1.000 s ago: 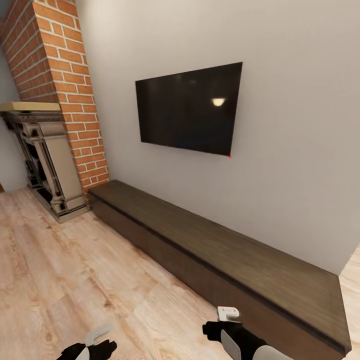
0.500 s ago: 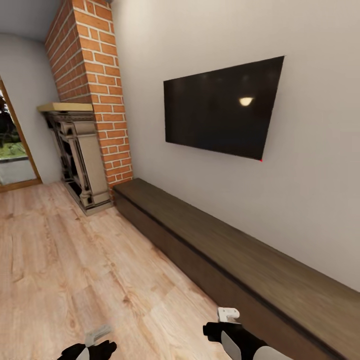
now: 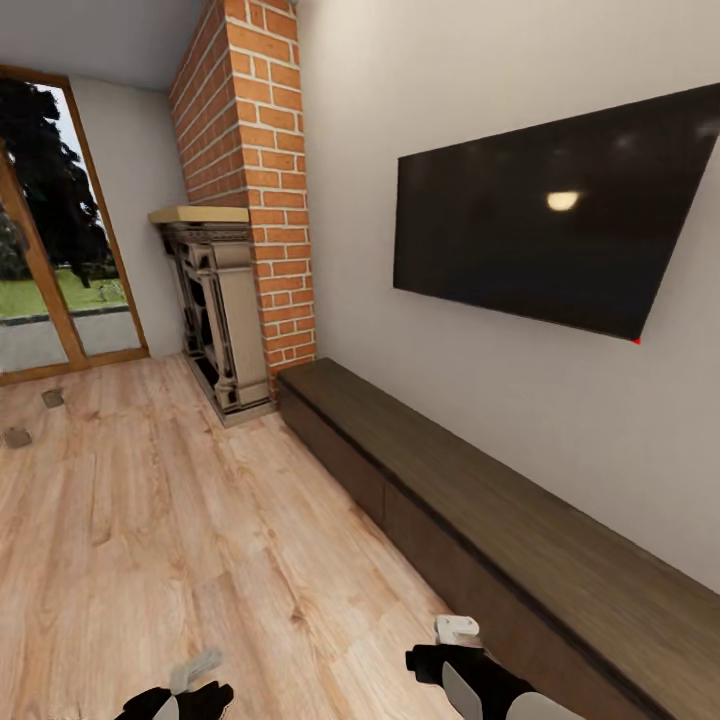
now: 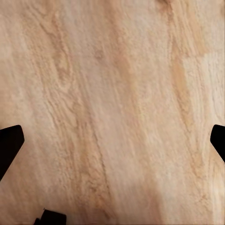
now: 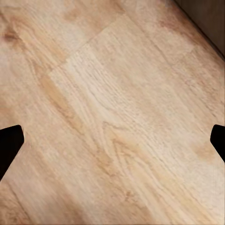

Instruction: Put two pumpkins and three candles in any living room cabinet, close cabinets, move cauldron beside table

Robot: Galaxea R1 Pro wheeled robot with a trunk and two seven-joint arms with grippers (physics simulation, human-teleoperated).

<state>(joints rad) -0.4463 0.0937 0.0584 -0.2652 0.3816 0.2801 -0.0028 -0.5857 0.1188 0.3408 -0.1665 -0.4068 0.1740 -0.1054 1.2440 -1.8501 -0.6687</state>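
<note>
The long, low dark-brown cabinet (image 3: pixel 480 520) runs along the right-hand wall under the television, and its flat fronts look shut. Far off on the floor at the left lie two tiny brownish-grey things, one candle (image 3: pixel 52 398) and another candle (image 3: pixel 16 437), too small to make out in detail. My left gripper (image 3: pixel 195 672) and right gripper (image 3: pixel 455 628) hang low over bare wood floor, the right one close to the cabinet front. Both are open and hold nothing, with the dark fingertips (image 4: pixel 9 143) wide apart. The cabinet's base (image 5: pixel 208 18) shows in the right wrist view. Pumpkins, cauldron and table are out of view.
A stone-coloured fireplace (image 3: pixel 215 310) stands against a brick chimney (image 3: pixel 255 170) at the cabinet's far end. A black television (image 3: pixel 550 215) hangs on the wall. A wood-framed glass door (image 3: pixel 50 240) is at the far left. Wood floor (image 3: pixel 180 520) stretches between.
The camera has swung left: the cabinet, television and fireplace shifted right in the picture, and the glass door and the two small things on the floor came into view. The arms keep their pose.
</note>
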